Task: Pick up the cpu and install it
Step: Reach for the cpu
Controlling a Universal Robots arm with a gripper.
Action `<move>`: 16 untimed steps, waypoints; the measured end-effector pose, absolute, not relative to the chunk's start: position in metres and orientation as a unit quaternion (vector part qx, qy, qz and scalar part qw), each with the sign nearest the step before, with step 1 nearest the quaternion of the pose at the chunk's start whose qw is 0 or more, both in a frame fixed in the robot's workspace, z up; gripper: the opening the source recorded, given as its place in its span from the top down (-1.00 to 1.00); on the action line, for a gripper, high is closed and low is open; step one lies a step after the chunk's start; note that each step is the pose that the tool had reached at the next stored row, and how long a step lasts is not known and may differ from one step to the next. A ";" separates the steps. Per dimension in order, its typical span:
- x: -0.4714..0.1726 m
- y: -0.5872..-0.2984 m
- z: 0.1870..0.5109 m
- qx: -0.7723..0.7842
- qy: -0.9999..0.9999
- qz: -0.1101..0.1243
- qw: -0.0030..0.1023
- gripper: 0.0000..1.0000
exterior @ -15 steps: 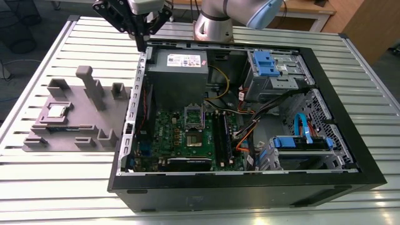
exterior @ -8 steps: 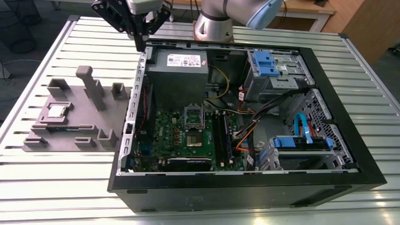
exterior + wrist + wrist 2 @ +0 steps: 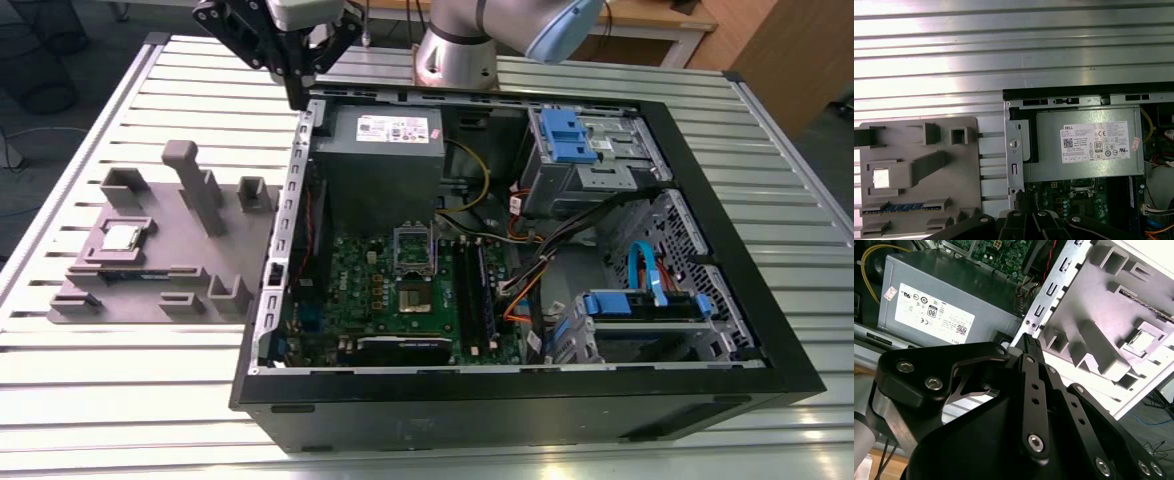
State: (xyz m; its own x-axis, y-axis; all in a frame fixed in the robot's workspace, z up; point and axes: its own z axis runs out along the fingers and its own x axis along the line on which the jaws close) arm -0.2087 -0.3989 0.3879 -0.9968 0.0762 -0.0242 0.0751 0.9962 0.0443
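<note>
Zero contact with the cpu (image 3: 124, 236) yet. It lies flat in its recess on the grey fixture plate (image 3: 150, 296), at the exterior view's left, well apart from me. My pincer (image 3: 299, 97) hangs over the back corner of the PC case (image 3: 534, 405), near the power supply (image 3: 380, 140). Its fingers are drawn together with nothing between them.

Risks as I judge them:
- If I come down on the chip with fingers closed, I press on the lid instead of straddling it.
- The upright posts (image 3: 200, 190) stand just beside the cpu's recess. A wide opening or a skewed approach could clip one.
- The chip looks thin and smooth, so a shallow grip may let it slip or tilt.
- The case wall stands between the fixture and the socket (image 3: 415, 250). A low carry could catch it.
- The socket sits close to cables (image 3: 534, 270) and other board parts. Setting the chip down tilted or rotated could damage the contacts.
</note>
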 end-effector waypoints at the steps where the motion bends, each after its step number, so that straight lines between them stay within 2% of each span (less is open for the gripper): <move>1: -0.209 -0.399 0.388 0.038 0.999 0.022 0.013 0.80; 16: -0.212 -0.399 0.388 0.038 0.999 0.022 0.013 0.80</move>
